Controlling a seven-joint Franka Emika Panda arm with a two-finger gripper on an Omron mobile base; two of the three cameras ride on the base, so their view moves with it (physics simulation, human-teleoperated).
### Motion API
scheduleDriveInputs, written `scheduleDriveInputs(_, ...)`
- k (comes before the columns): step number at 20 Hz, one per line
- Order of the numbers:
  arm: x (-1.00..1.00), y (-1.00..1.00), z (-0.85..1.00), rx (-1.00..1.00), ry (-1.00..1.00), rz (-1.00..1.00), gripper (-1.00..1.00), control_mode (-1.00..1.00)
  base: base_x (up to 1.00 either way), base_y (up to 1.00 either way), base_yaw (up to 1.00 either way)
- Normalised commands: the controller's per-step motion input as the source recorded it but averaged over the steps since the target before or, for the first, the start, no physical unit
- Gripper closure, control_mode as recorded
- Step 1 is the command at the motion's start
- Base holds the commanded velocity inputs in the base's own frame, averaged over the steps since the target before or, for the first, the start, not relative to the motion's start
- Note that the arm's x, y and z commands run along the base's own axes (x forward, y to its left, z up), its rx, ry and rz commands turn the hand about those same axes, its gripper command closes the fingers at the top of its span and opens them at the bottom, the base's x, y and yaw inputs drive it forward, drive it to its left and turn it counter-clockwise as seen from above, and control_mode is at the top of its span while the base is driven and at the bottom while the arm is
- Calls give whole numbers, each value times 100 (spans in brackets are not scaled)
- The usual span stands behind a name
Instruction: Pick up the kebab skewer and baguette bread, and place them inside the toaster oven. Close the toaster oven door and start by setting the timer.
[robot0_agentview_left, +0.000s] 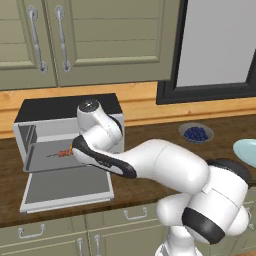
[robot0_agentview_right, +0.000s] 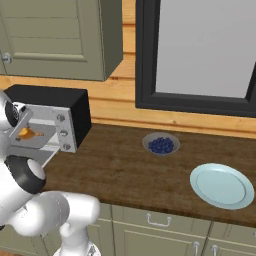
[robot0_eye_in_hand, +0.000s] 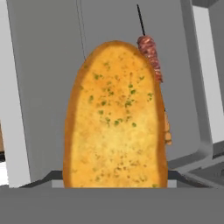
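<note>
One toaster oven (robot0_agentview_left: 45, 120) on the wooden table (robot0_agentview_right: 125, 170), black top, its door (robot0_agentview_left: 67, 189) dropped flat open in front. Three knobs (robot0_agentview_right: 62, 132) in a column on its face, seen from the right base view. One kebab skewer (robot0_agentview_left: 61, 153) lies inside the oven cavity; in the hand view the skewer (robot0_eye_in_hand: 150, 57) pokes out behind the bread's upper right side. One baguette bread (robot0_eye_in_hand: 114, 118), golden with green flecks, sits close up in front of the hand camera, pointing into the oven cavity; from the right base a small orange bit of it (robot0_agentview_right: 25, 133) shows at the oven mouth. Pincer tips clamp the loaf. One arm reaches into the oven opening.

Elsewhere on the table: one bowl of blueberries (robot0_agentview_right: 161, 144), one pale blue plate (robot0_agentview_right: 221, 186), well apart from the oven. Two handles on the upper cabinet doors (robot0_agentview_left: 47, 40). One dark-framed window (robot0_agentview_right: 200, 50).
</note>
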Motion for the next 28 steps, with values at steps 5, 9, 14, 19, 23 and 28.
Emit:
scheduleDriveInputs(5,44,10,-38,7,0,4,100,-100,0,0,0)
scheduleDriveInputs(9,15,21,-32,7,0,4,100,-100,0,0,0)
scheduleDriveInputs(14,16,15,-25,6,0,4,100,-100,0,0,0)
scheduleDriveInputs(19,10,5,-20,5,0,3,100,-100,0,0,0)
scheduleDriveInputs(23,7,5,-18,4,0,3,100,-100,0,0,0)
scheduleDriveInputs(28,8,2,-10,3,0,3,-100,-100,0,0,0)
